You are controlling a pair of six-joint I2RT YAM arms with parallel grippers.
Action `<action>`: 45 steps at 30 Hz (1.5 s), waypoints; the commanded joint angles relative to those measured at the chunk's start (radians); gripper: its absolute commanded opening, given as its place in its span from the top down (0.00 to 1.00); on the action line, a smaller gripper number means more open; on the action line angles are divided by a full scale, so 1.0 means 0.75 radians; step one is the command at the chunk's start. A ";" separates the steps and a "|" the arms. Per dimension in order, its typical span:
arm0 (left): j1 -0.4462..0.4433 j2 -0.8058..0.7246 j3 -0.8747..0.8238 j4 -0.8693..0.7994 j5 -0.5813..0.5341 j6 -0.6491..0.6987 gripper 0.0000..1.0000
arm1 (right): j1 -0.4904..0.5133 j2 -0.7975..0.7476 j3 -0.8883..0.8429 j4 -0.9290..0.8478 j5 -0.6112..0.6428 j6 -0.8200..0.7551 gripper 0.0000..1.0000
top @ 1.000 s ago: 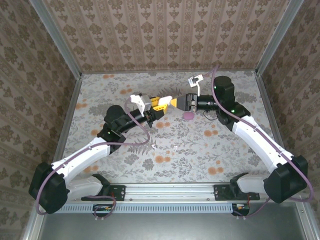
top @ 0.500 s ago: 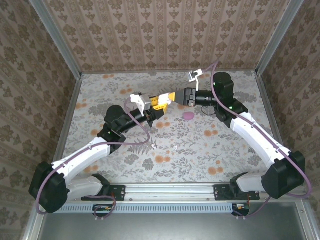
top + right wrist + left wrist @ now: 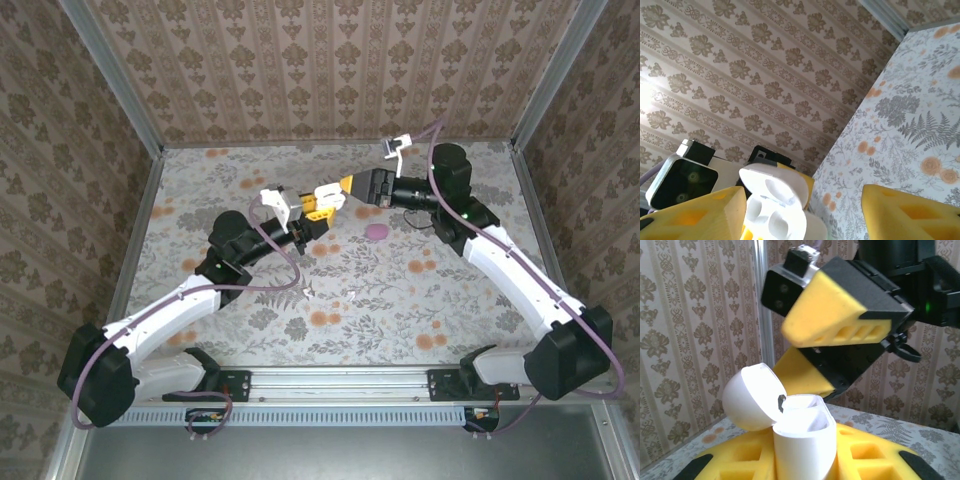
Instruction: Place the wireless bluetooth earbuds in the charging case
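Left gripper (image 3: 316, 207): shut round the body of the white case (image 3: 802, 440), lid flipped back, both wells up and empty.
Right gripper (image 3: 800, 200): fingers part open with the open case seen between them, at about the same height.
Earbuds: two tiny white ones (image 3: 305, 291) (image 3: 352, 294) on the table (image 3: 200, 190), well apart from both grippers.
Doing it well: I judge the case should be held level and steady while the right fingers fetch one earbud, gripped lightly.
Count: one white case, one pink pebble-like case (image 3: 377, 231), two white earbuds.

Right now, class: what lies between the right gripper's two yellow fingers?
In the right wrist view, the open white charging case shows between the fingers of the right gripper, nearer the picture's left one.
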 commanded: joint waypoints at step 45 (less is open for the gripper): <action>0.034 -0.449 -0.206 -0.159 -0.402 0.149 0.73 | 0.435 0.846 0.205 -1.259 0.892 -0.166 0.57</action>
